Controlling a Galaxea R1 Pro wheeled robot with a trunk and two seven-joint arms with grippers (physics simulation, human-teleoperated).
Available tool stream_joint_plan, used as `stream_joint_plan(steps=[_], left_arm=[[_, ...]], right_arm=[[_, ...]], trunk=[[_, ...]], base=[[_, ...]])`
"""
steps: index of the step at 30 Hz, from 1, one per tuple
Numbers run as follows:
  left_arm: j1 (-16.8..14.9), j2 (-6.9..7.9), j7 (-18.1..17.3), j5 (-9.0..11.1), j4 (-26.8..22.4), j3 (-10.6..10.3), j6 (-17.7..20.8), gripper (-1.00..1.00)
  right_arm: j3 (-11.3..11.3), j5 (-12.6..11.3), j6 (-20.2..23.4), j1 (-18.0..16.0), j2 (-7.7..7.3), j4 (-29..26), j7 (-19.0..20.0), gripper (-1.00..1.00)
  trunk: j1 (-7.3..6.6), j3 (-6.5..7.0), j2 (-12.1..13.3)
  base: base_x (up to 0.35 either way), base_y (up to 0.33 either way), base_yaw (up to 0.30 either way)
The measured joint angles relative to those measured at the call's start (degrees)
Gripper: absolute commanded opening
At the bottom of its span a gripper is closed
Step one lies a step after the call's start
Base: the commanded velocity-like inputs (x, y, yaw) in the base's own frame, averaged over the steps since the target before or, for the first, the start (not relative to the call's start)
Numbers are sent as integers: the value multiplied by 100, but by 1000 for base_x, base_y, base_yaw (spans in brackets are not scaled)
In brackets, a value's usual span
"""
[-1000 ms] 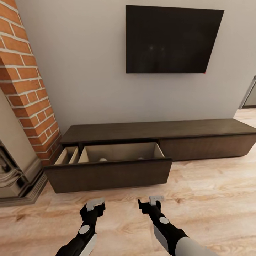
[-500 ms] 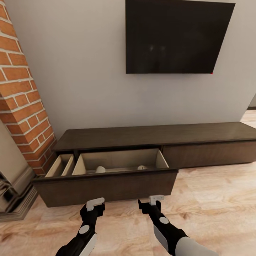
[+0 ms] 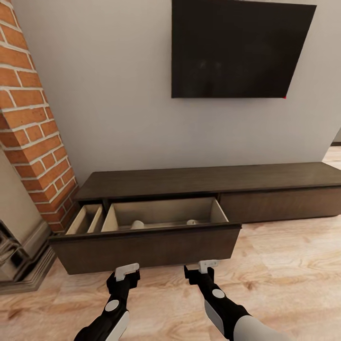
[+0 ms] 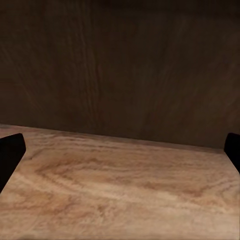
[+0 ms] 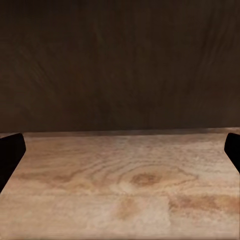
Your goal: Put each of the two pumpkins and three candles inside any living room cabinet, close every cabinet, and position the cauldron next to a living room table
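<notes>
The long, low dark-brown cabinet (image 3: 203, 180) stands against the wall. Its left drawer (image 3: 147, 248) is pulled out, showing a pale inside. Two pale rounded tops, perhaps candles (image 3: 137, 224) (image 3: 191, 221), peek above the drawer front. The pumpkins and the cauldron are out of view. My left gripper (image 3: 125, 276) and right gripper (image 3: 199, 271) hover low over the floor just short of the drawer front, both open and empty. In the wrist views the left gripper (image 4: 120, 150) and right gripper (image 5: 120, 150) face the dark drawer front (image 4: 120, 65) (image 5: 120, 65) with fingertips wide apart.
A narrow pale side compartment (image 3: 85, 219) lies open at the drawer's left. A brick chimney (image 3: 28, 118) and an ornate fireplace surround (image 3: 19, 255) stand at the left. A black TV (image 3: 241, 47) hangs above. Wooden floor (image 3: 284, 265) stretches to the right.
The whole view has shifted: the camera has come closer to the cabinet, which looks larger. Both arms hold the same pose, and the drawer stays open.
</notes>
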Motion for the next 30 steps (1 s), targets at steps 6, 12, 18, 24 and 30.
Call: stream_joint_plan(steps=[6,12,18,24,30], left_arm=[[0,-1,0,0,1,0,0,100],[0,6,0,0,0,0,0,100],[0,5,0,0,0,0,0,100],[1,5,-2,0,0,1,0,100],[0,-5,-2,-5,0,0,-12,100]], right_arm=[[0,2,-1,0,2,0,0,100],[0,3,-1,0,10,0,0,100],[0,0,-1,-1,10,1,0,100],[0,3,-1,-1,11,1,0,100],[0,1,-1,0,11,1,0,100]], trunk=[[-1,0,0],[-2,14,0],[-2,59,0],[-1,78,0],[0,97,0]], base=[[14,18,0],[166,2,8],[148,0,71],[99,0,65],[23,0,112]])
